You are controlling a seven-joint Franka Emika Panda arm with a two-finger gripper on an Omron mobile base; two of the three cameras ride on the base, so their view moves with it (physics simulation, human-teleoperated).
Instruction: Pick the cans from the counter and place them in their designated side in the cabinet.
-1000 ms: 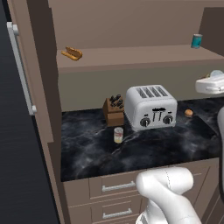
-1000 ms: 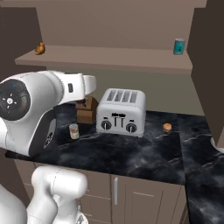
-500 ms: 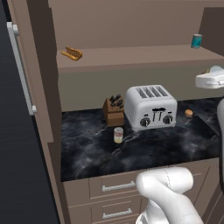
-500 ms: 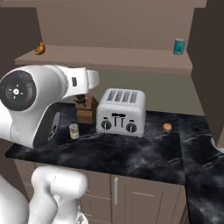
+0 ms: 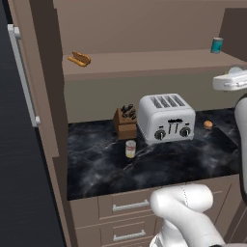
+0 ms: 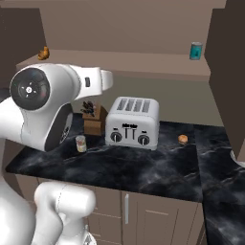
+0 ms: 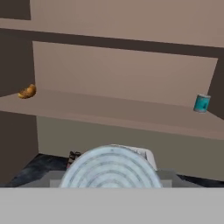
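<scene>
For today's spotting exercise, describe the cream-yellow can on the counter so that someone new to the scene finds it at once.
Start at the silver toaster on the black counter. Left of it stands a wooden knife block, and just in front of that block is the can. It is the small upright tin with a red band, unlike the teal can up on the shelf.

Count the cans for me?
2: a teal can on the shelf, a cream-yellow can before the knife block. Another may be hidden.
</scene>
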